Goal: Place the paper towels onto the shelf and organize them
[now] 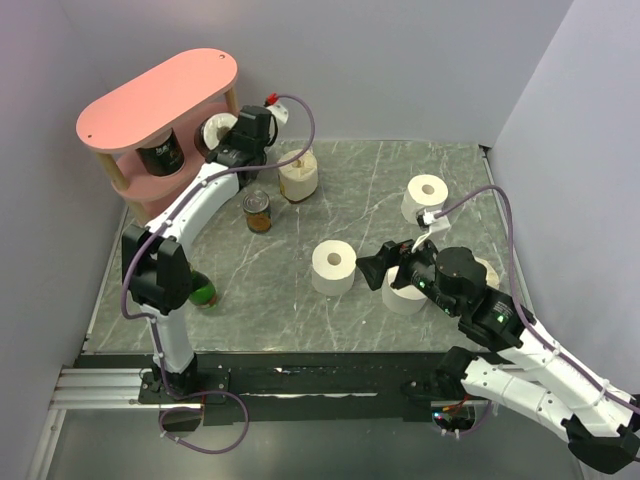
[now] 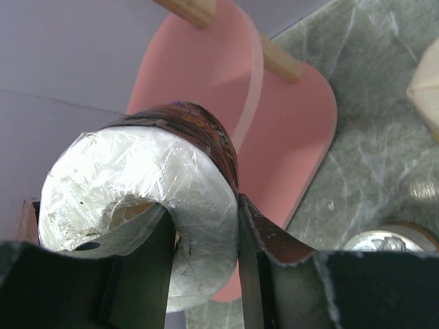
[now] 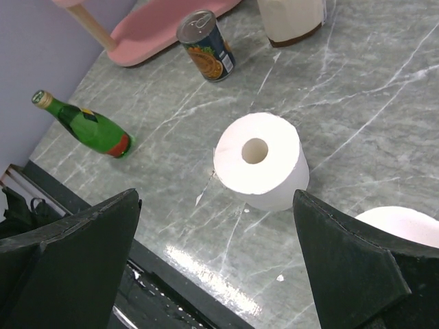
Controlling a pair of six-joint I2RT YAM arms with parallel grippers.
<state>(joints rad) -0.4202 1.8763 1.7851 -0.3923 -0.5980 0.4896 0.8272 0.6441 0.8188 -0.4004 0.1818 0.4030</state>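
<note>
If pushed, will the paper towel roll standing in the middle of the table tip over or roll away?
The roll stands on its flat end and is short and wide, so it would probably slide, not tip. Soft paper likely dents when squeezed.

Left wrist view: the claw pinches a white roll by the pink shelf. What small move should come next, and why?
Probably ease the paper towel roll down onto the shelf board beside the dark can. The left gripper is shut on the roll's wall, one finger in the core, and the top view shows it under the top board; whether it rests is unclear.
</note>
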